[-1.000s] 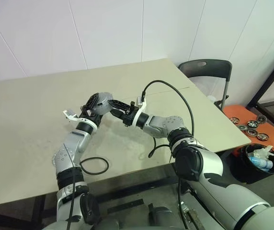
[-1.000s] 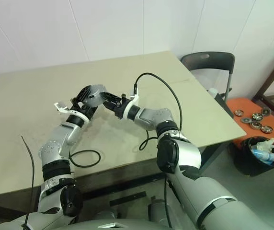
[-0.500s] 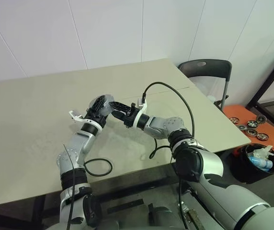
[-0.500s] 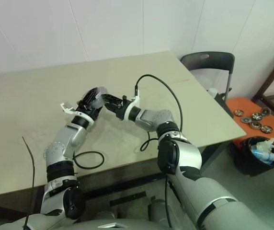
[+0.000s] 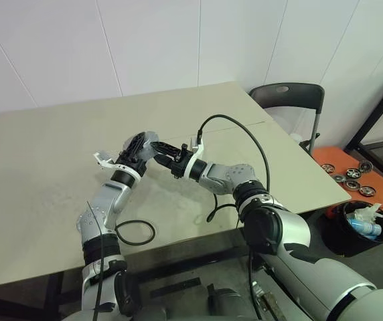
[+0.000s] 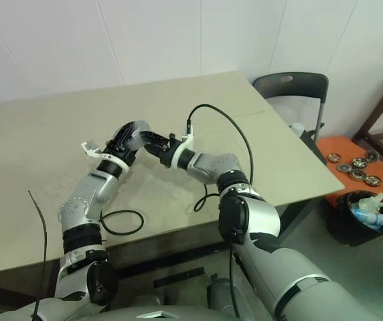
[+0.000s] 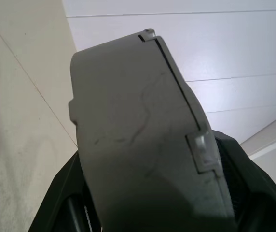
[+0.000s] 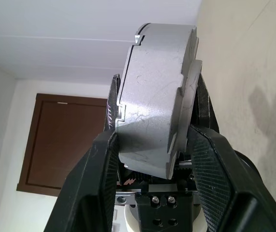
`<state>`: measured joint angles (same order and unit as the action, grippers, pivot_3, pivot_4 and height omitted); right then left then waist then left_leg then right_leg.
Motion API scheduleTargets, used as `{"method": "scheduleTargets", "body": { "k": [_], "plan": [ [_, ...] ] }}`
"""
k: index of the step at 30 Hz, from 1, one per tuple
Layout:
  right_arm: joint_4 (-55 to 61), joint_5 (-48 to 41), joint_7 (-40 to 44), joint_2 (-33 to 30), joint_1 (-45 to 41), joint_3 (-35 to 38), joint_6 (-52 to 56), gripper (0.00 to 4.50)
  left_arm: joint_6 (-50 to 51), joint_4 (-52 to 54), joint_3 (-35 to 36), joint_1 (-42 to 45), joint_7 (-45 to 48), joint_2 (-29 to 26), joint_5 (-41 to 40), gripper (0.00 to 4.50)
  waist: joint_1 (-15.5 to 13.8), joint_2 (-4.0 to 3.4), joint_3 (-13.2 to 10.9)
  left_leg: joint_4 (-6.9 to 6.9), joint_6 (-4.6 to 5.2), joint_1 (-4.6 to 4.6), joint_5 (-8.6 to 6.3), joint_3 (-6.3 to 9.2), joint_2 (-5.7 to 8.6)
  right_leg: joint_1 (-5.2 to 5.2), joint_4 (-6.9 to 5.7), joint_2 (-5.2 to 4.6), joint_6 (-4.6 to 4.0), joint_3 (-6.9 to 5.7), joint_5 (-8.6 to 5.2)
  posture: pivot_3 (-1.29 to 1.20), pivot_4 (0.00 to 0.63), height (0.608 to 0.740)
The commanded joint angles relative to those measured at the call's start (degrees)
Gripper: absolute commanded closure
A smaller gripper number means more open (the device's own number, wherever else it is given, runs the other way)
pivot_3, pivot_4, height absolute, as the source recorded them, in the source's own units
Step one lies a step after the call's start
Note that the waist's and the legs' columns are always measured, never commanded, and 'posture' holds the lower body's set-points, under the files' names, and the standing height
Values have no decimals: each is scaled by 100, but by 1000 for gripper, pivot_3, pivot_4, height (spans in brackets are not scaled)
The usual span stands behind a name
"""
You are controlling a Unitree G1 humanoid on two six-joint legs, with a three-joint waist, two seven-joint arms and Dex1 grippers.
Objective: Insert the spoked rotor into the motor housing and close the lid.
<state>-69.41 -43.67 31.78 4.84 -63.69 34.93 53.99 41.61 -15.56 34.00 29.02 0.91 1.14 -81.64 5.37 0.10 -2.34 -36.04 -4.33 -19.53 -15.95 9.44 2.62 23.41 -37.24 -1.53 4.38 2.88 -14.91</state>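
Observation:
Both grippers hold the motor housing (image 5: 148, 140), a round grey metal cup, in the air above the table (image 5: 57, 154). My left gripper (image 5: 138, 145) is shut on it from the left, and its black fingers (image 7: 61, 193) flank the grey body (image 7: 138, 145). From the right, my right gripper (image 5: 159, 148) is shut on the same housing (image 8: 152, 96), one finger (image 8: 92, 188) on each side. The lid lies flat against the housing, with a thin seam (image 7: 176, 82) marking the joint. The spoked rotor is hidden.
A loop of black cable (image 5: 134, 232) lies on the table near its front edge. A dark chair (image 5: 292, 100) stands past the table's right corner. On the floor to the right are an orange mat (image 5: 379, 190) with several small wheels and a black bin (image 5: 362, 227).
The left gripper's fingers have closed onto the housing. Both hands stay in the same place, and the right gripper keeps its grip.

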Motion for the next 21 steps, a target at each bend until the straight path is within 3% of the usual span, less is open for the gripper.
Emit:
{"method": "scheduleTargets", "body": {
  "k": [1, 21],
  "plan": [
    [227, -169, 78, 9, -236, 101, -20, 2387, -252, 269, 17, 214, -76, -182, 89, 2043, 0, 0, 0, 0, 0, 0, 0, 0, 0, 0, 0, 0, 0, 0, 0, 0, 0, 740],
    [413, 80, 718, -78, -95, -422, 301, 2387, -752, 601, 100, 481, -434, -408, 69, 2043, 0, 2, -1, 1, 0, 0, 0, 0, 1, 0, 2, 0, 0, 0, 0, 0, 0, 740]
  ]
}}
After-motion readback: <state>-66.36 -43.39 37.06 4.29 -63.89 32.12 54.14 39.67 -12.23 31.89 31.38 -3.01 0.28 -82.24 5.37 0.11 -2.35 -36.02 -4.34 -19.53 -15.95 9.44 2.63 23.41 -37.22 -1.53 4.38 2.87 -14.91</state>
